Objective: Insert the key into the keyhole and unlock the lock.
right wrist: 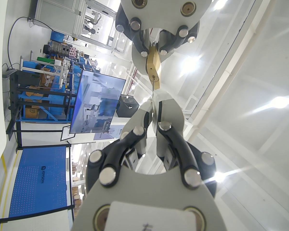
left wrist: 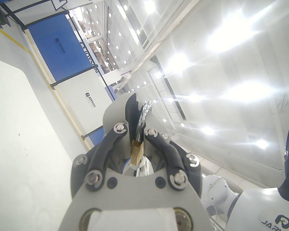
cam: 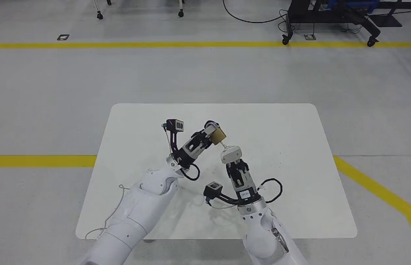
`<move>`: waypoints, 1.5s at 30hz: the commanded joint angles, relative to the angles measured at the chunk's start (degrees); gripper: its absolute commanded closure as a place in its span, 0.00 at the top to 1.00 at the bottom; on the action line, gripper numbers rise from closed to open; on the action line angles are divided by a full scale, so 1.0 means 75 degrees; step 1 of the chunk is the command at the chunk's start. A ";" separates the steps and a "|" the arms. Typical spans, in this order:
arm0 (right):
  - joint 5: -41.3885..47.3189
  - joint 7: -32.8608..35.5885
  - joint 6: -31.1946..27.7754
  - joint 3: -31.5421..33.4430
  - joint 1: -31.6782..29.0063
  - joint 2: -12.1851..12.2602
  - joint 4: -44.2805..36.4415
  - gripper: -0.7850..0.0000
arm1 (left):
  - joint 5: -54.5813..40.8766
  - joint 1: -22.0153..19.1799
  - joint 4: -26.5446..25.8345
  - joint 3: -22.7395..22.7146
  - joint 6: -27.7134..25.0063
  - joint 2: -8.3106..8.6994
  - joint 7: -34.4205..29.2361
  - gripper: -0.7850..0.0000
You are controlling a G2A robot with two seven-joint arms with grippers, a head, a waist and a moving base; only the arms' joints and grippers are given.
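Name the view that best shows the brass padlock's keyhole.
Right wrist view: the keyhole on the brass padlock's end faces it, thin silver key touching. Top view gives the padlock tiny; left wrist view a sliver of it, keyhole hidden.

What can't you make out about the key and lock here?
- How deep the key sits in the lock: right wrist view, blade too thin; top view, too small.
- The key's head: hidden inside the right pincer.
- Whether the lock is open: left wrist view, top buried in the left pincer.

Under me lay a white table [cam: 292,199] on a pale floor [cam: 59,86] crossed by yellow lines [cam: 192,45]; a black wheeled cart [cam: 325,13] stood well beyond it.
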 commanded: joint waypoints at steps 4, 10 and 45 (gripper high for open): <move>-0.0026 -0.0042 0.0004 0.0010 0.0000 -0.0030 0.0019 0.00 | 0.0021 0.0009 0.0024 -0.0045 0.0014 -0.0030 -0.0046 0.00; -0.0071 -0.0065 -0.0018 0.0006 0.0011 -0.0070 0.0051 0.00 | 0.0017 0.0037 0.0047 -0.0088 0.0011 -0.0069 -0.0091 0.00; -0.0141 -0.1852 -0.0089 0.0817 -0.0630 -0.0014 -0.0618 0.00 | 0.0673 -0.0161 -0.0106 -0.0988 0.1164 0.0177 -0.1555 0.00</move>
